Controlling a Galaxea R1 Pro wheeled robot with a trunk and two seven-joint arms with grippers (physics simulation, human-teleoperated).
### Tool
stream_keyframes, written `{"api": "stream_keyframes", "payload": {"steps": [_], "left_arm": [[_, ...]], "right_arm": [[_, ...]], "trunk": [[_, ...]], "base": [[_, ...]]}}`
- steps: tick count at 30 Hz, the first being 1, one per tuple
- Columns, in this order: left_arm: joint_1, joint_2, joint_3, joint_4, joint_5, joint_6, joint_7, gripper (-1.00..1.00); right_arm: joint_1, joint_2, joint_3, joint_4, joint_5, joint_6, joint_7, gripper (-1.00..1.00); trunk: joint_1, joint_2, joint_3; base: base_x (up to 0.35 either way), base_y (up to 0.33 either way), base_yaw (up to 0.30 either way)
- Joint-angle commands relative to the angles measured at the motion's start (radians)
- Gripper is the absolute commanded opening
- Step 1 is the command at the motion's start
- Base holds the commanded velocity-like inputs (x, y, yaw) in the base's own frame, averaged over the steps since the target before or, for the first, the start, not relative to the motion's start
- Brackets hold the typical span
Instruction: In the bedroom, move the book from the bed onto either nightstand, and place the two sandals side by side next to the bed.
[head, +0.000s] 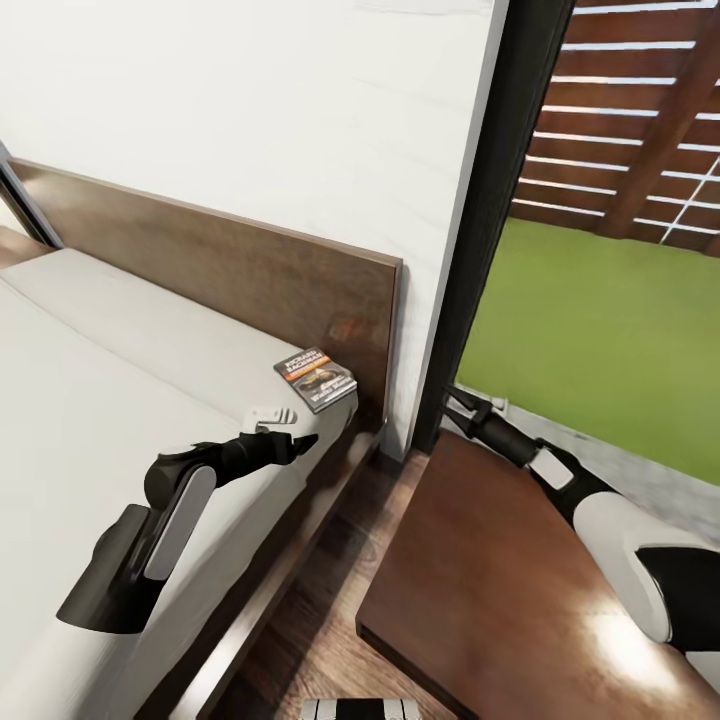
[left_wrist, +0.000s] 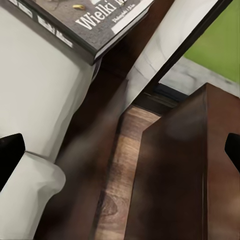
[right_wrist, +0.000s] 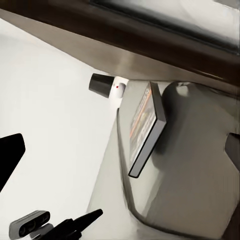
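So the book (head: 316, 379) sits at the bed's (head: 90, 400) corner by the headboard, roughly 1 o'clock from the left pincer (head: 300, 441), which hovers just short of it with fingers spread, holding nothing. Right pincer (head: 458, 404) hangs released over the dark wooden surface (head: 480, 590). My worry: the book is thin and flat on a soft mattress, so a shallow approach could shove it off the edge into the gap at 3 o'clock
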Motion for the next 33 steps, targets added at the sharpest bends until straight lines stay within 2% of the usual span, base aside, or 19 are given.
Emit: {"api": "stream_keyframes", "payload": {"steps": [1, 8, 16, 21, 33], "left_arm": [[0.0, 0.0, 0.0, 0.0, 0.0, 0.0, 0.0, 1.0], [0.0, -0.001, -0.001, 0.005, 0.001, -0.001, -0.001, 1.0], [0.0, -0.001, 0.0, 0.007, 0.0, -0.001, -0.001, 1.0], [0.0, -0.001, 0.0, 0.006, 0.0, -0.001, 0.0, 1.0], [0.0, -0.003, 0.0, 0.007, 0.0, -0.001, 0.001, 1.0]], "right_arm": [[0.0, -0.001, 0.0, 0.0, 0.0, 0.001, 0.0, 1.0], [0.001, -0.014, 0.0, 0.001, 0.001, 0.008, -0.002, 1.0], [0.001, -0.01, 0.002, 0.001, 0.004, 0.001, -0.012, 1.0], [0.001, -0.005, 0.004, 0.001, 0.006, -0.003, -0.024, 1.0], [0.001, -0.013, 0.001, 0.001, 0.004, -0.004, -0.052, 1.0]], "trunk": [[0.004, -0.007, -0.003], [0.031, -0.056, -0.025], [0.061, -0.112, -0.05], [0.061, -0.112, -0.05], [0.061, -0.112, -0.049]], "base": [[0.0, 0.0, 0.0], [0.0, 0.0, 0.0], [0.0, 0.0, 0.0], [0.0, 0.0, 0.053], [0.0, 0.0, 0.258]]}}
